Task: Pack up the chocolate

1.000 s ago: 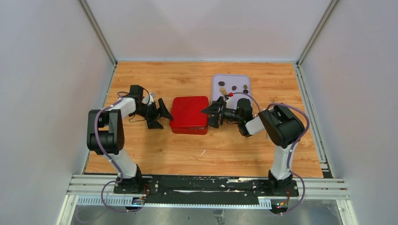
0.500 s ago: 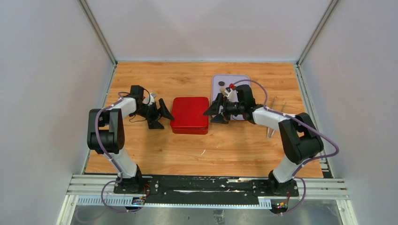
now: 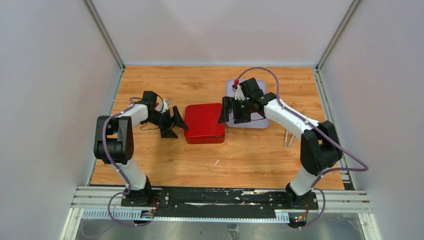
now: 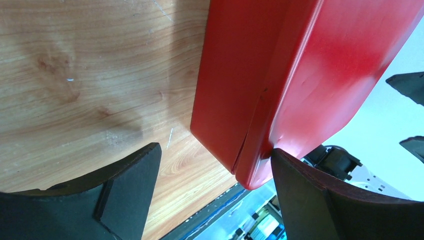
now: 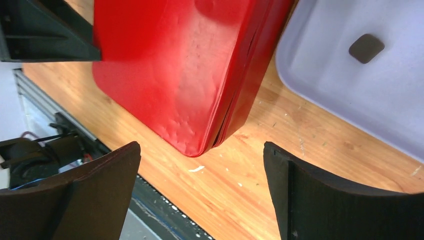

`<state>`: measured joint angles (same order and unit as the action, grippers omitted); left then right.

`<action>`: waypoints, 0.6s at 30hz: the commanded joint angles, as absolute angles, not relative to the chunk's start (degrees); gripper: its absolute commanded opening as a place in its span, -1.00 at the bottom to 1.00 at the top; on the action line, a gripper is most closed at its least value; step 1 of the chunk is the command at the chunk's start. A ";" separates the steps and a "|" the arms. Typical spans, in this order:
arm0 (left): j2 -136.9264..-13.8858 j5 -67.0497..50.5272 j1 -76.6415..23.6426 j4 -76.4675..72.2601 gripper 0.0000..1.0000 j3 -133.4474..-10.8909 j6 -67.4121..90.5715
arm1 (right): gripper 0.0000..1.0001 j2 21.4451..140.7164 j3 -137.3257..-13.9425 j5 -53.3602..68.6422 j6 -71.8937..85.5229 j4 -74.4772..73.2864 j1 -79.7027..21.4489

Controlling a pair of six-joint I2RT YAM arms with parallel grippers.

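The closed red box (image 3: 204,123) lies mid-table. My left gripper (image 3: 176,124) is open at its left edge; in the left wrist view one fingertip (image 4: 280,165) touches the lid's corner on the red box (image 4: 300,75), the other is off over wood. My right gripper (image 3: 231,111) is open and empty, above the box's right edge and the lavender tray (image 3: 260,122). The right wrist view shows the box (image 5: 185,65), the tray (image 5: 340,95) and one dark brown square chocolate (image 5: 366,48) on it. My right arm hides the other chocolates.
Thin metal tongs (image 3: 289,137) lie on the wood right of the tray. Grey walls close the table on three sides. The black rail with the arm bases (image 3: 215,197) runs along the near edge.
My right gripper has turned and moved a little from the box's right side to above the tray's left part, covering the chocolates. My left gripper has barely shifted right, still against the box.
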<state>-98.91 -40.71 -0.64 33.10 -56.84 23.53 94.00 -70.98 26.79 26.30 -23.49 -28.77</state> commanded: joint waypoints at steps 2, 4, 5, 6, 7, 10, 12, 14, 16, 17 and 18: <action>-99.99 -39.46 -1.23 33.91 0.70 -56.60 21.80 | 0.93 99.23 -76.53 17.60 20.25 -32.18 -33.38; -100.14 -39.55 -1.32 33.88 0.70 -56.58 21.70 | 0.94 100.84 -77.72 15.71 19.53 -33.56 -34.80; -100.30 -39.62 -1.39 33.84 0.70 -56.60 21.66 | 0.94 101.53 -77.79 14.81 19.35 -34.10 -35.23; -100.45 -39.70 -1.53 33.84 0.70 -56.68 21.70 | 0.94 101.70 -77.45 13.90 19.45 -34.43 -35.54; -100.50 -39.76 -1.74 33.86 0.70 -56.76 21.66 | 0.93 101.63 -76.61 12.89 19.49 -34.31 -35.60; -100.80 -39.88 -2.16 33.92 0.70 -57.10 21.77 | 0.90 101.45 -74.84 10.74 19.11 -34.23 -35.62; -101.02 -39.90 -2.56 33.88 0.70 -57.37 21.79 | 0.85 101.58 -74.11 9.60 18.55 -34.64 -35.60; -101.17 -40.12 -2.77 33.97 0.70 -57.66 21.75 | 0.81 101.41 -73.20 8.89 18.26 -34.63 -35.67; -101.30 -40.12 -2.86 34.37 0.70 -58.16 21.58 | 0.78 100.95 -72.44 8.40 18.18 -34.48 -35.64; -101.27 -40.16 -2.90 34.56 0.70 -58.39 21.42 | 0.78 100.72 -72.16 8.42 18.16 -34.32 -35.61; -101.19 -40.17 -2.92 34.74 0.70 -58.69 21.40 | 0.77 100.46 -71.88 8.69 18.19 -33.99 -35.60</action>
<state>-99.79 -41.80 -2.20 33.45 -57.43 22.72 101.14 -74.61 12.69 19.92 -31.14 -35.27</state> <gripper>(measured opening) 0.851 0.892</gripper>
